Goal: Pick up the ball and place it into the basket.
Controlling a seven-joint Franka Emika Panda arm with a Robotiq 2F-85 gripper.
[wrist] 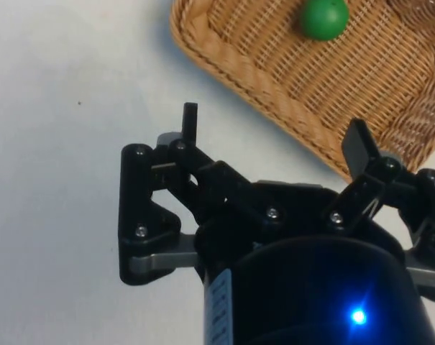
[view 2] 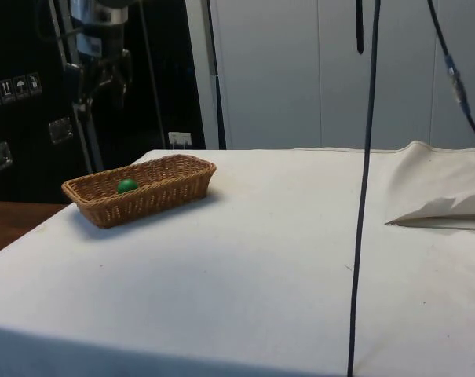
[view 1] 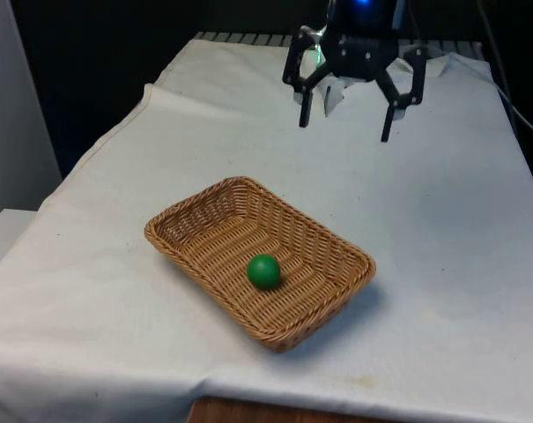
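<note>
We see the green ball (view 1: pixel 264 270) lying inside the wicker basket (view 1: pixel 196 216), resting on its woven floor near the middle. The basket sits flat on the white-clothed tabletop (view 1: pixel 442 247), toward the near edge in the front view. Our pincer (view 1: pixel 346 125) hangs in the air well above the cloth, beyond the basket on its far side, with its two fingers spread wide apart and nothing between them. In the side view the ball (view 2: pixel 127 185) shows just over the basket's rim (view 2: pixel 155 192), and the pincer (view 2: pixel 100 82) is above the basket. In the wrist view, one fingertip (wrist: pixel 360 142) overlaps the basket's rim (wrist: pixel 239 72).
</note>
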